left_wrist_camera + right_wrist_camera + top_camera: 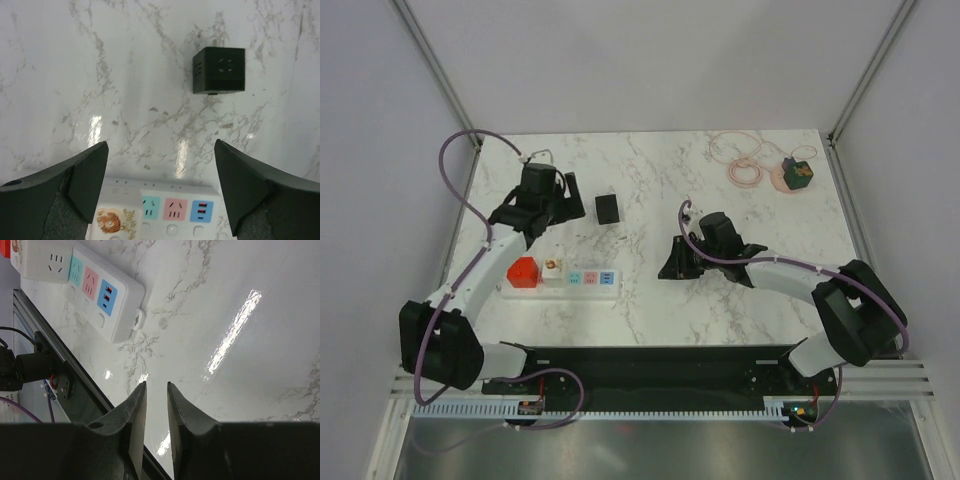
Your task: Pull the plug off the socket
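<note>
The socket (582, 280) is a long white power strip with pastel outlets, lying at the left front of the marble table. A red plug block (523, 272) and a white plug with an orange sticker (553, 268) sit in its left end. My left gripper (545, 222) hovers just behind the strip, open wide and empty. In the left wrist view the gripper (161, 145) frames the strip (175, 210) and the white plug (112, 217). My right gripper (672, 262) is right of the strip, low over the table. In the right wrist view it (156, 385) is slightly open and empty, and the strip (85, 282) lies ahead.
A black cube adapter (608, 208) stands behind the strip and also shows in the left wrist view (219, 70). A coiled pink cable (745, 170) and a green and orange object (798, 173) lie at the back right. The black base rail (660, 365) runs along the near edge.
</note>
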`<state>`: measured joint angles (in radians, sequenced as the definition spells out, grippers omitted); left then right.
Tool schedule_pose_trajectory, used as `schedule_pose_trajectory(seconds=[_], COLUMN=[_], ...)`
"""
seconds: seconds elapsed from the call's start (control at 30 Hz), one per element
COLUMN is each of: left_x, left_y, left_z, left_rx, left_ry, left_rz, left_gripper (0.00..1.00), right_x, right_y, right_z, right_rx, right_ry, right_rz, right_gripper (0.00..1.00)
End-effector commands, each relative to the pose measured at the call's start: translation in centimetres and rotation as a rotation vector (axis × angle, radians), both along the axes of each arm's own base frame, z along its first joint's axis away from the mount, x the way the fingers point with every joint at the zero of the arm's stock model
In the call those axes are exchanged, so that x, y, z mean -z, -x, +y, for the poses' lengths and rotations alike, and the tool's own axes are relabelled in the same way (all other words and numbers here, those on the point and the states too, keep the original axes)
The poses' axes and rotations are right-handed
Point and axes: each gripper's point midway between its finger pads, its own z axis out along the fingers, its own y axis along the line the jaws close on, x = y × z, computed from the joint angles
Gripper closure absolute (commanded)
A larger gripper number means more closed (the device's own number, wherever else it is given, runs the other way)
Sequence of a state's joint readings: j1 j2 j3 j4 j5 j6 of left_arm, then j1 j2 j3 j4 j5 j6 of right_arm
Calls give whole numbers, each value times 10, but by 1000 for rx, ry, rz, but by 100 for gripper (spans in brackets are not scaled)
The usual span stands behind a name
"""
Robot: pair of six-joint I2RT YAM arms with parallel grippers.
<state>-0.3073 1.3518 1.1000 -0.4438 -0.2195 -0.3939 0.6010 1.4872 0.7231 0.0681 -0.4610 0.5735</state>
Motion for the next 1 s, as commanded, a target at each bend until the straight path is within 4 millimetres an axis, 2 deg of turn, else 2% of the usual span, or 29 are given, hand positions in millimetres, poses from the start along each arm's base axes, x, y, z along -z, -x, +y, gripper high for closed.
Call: schedule_pose_trajectory(seconds=[0.0, 0.03, 0.2, 0.37, 0.53, 0.8, 0.97], left_x=[17, 18, 24, 44, 67, 71, 84], left_y=[47, 55, 74, 88, 98, 100, 100], left_z=[15, 17, 28, 38, 41, 34, 30], left_rx=[7, 19, 8, -34, -27, -23, -29], left_ry=[46, 36, -1, -29, -67, -66, -88], left_rz=[134, 124, 139, 208, 294, 307, 352], left_gripper=[7, 7, 9, 12, 14, 19, 19], right_x=[-15, -10, -14, -11, -6, -2, -2], right_y=[-8, -9, -7, 0, 2, 3, 3], right_z=[22, 25, 49, 65, 69, 70, 71], right_rx=[-53, -57, -103, -143, -155, -164, -167], right_ry=[-69, -69, -93, -94, -91, -88, -90], right_rz=[-37, -21, -17, -11, 3, 11, 14], right_gripper=[69, 68, 68, 66, 65, 64, 64])
